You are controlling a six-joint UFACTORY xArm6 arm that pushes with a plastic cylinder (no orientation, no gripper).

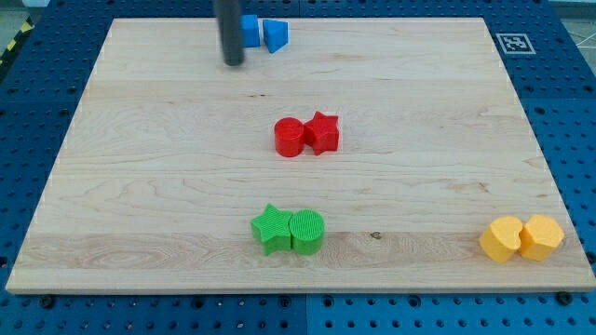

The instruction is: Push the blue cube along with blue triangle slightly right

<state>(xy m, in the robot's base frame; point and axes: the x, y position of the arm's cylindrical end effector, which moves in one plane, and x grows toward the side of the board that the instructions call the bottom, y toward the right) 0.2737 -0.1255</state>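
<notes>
One board. Eight blocks, in four pairs: two yellow, two green, two red, and blue cube plus blue triangle at top. My tip just left of cube (no jaws fitted).

One camera looks down at a slant from the near edge of the wooden board, taking in nearly all of it.
</notes>
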